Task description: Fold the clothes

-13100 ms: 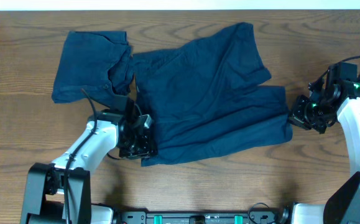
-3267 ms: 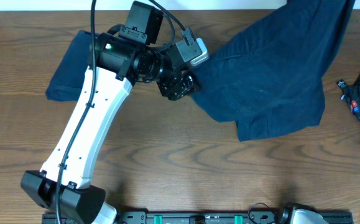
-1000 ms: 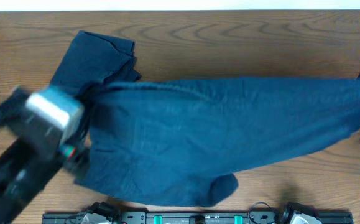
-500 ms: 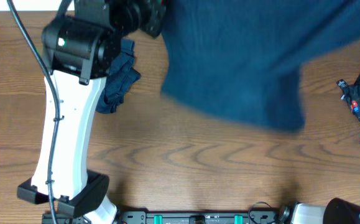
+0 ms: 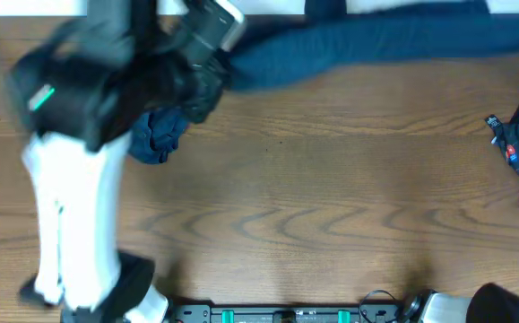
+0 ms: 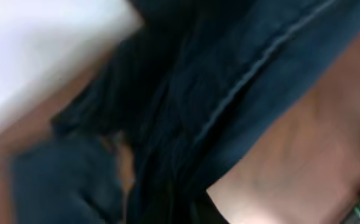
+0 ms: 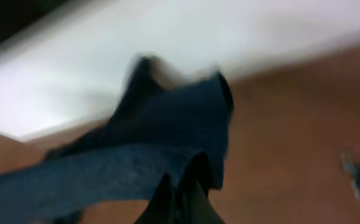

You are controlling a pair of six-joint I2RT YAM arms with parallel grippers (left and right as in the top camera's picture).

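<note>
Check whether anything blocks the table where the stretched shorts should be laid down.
Nothing visible lies on the bare table between the shorts and the robot. Only a crumpled pair sits at the left, partly under the left arm, where that end might overlap it.

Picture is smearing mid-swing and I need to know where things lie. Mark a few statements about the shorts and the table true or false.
1. The stretched shorts run along the far edge of the table. True.
2. The crumpled shorts lie right next to the left arm. True.
3. Fabric covers the middle of the table. False: bare wood shows there.
4. The stretched shorts are folded into a neat square. False: they are pulled out into a long band.
</note>
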